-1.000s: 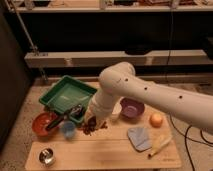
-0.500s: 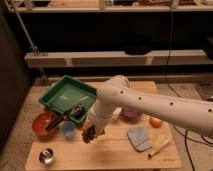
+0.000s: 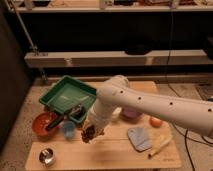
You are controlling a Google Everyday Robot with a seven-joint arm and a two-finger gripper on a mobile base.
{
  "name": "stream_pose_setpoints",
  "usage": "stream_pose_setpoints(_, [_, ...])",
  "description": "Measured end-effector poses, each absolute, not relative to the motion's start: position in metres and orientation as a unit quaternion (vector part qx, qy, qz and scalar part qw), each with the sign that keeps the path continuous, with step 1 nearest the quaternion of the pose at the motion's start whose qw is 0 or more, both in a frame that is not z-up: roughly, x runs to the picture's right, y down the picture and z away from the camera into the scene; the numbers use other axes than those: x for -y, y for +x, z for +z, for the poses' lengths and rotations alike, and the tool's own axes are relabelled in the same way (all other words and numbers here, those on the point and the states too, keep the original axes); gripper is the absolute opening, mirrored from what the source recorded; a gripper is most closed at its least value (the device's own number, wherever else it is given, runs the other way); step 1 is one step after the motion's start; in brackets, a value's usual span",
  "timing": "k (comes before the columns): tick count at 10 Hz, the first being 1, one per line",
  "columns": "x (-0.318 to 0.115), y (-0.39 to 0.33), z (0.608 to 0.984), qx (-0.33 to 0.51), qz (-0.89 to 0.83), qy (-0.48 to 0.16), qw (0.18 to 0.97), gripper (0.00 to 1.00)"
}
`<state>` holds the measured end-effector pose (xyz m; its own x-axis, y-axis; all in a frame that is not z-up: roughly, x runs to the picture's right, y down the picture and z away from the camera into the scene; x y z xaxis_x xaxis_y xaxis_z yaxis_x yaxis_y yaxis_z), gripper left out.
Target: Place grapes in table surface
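Grapes (image 3: 90,134) at end effector (image 3: 92,131)

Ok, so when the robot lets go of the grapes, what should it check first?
1. Grapes at the gripper: ok, the dark bunch is at the arm's end, low over the table surface.
2. How firm the grip is: cannot tell.
3. Bare wood right under the bunch: ok.
4. Blue cup to the left of the grapes: close by, so let go carefully, ok for now.
5. Small metal cup near the front left corner: ok, apart from the drop spot.
6. Grey cloth to the right of the grapes: ok, apart from them.
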<state>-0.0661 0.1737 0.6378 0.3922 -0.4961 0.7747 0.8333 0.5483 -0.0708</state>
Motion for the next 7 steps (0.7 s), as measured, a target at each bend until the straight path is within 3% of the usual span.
stream_pose_setpoints(2, [-0.1741,-0.0655,0.6383,0.363,-0.414,-0.233,0.802,0.75])
stream_pose_setpoints(3, [-0.1743,-0.0655,0.6391,0.364,-0.413,-0.233,0.802,0.79])
stream_pose_setpoints(7, [-0.1743,-0.0652,0.6434,0.367,-0.410,-0.245,0.798,0.80])
